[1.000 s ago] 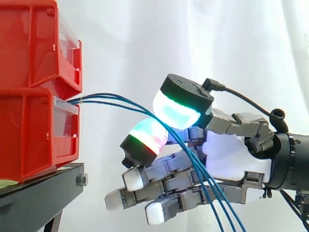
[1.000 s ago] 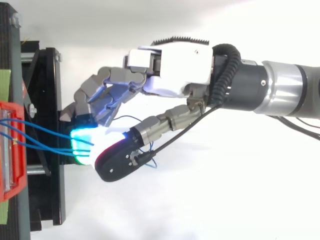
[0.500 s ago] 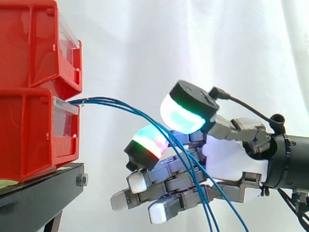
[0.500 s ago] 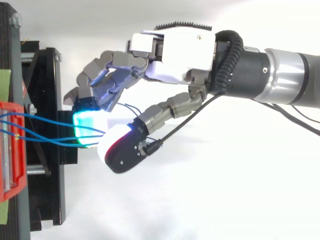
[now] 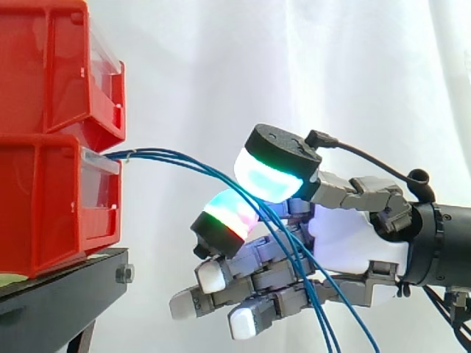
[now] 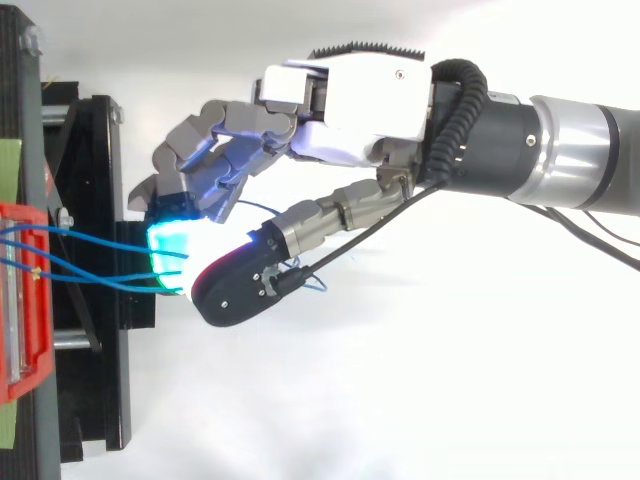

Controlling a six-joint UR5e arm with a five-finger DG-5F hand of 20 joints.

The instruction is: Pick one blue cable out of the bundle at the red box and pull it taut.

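Count of storage units: two, one upper red bin [image 5: 51, 73] and one lower red bin [image 5: 44, 206], both carried on one black stand [image 5: 59, 283]. Count of blue cables [image 5: 184, 157]: three strands at the front of the bins in the side view, and I count the same three in the top view [image 6: 90, 268]. Remaining items: one robot hand [image 5: 353, 239], which is mine, and one white curtain [image 5: 294, 66] behind it.
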